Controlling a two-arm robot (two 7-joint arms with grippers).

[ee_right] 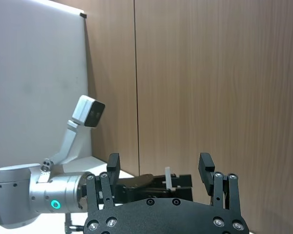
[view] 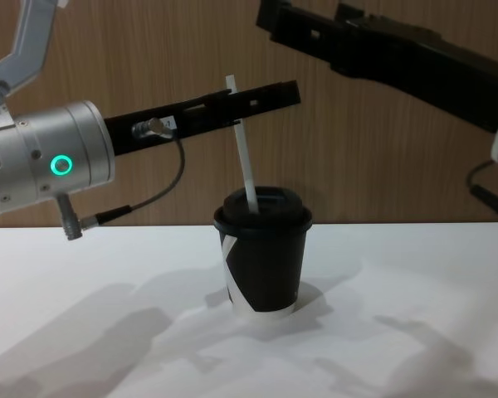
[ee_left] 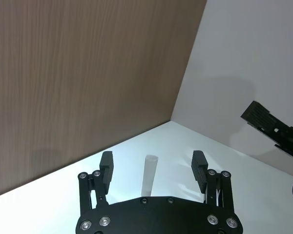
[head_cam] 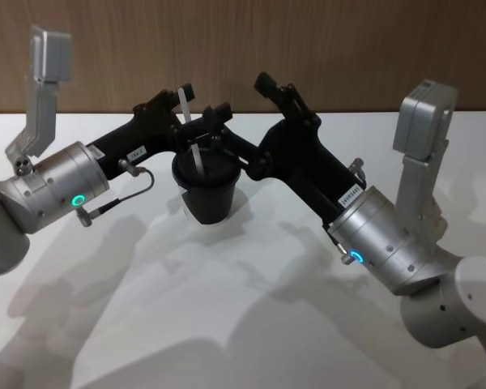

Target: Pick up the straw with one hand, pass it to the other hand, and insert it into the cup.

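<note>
The black cup (head_cam: 206,197) (view: 266,257) stands upright on the white table, with the white straw (view: 244,153) (head_cam: 184,104) tilted in its lid hole. My left gripper (ee_left: 153,168) (view: 270,94) (head_cam: 201,111) is open around the straw's upper end; the straw (ee_left: 149,173) stands free between the fingers (ee_left: 106,169), touching neither. My right gripper (ee_right: 159,165) (head_cam: 275,87) (view: 274,21) is open with nothing in it, raised above and to the right of the cup. In the right wrist view the straw (ee_right: 169,179) shows beyond it.
The white table (head_cam: 227,324) spreads bare in front of the cup. A wood-panelled wall (head_cam: 348,49) stands close behind. Both arms converge over the cup from left and right.
</note>
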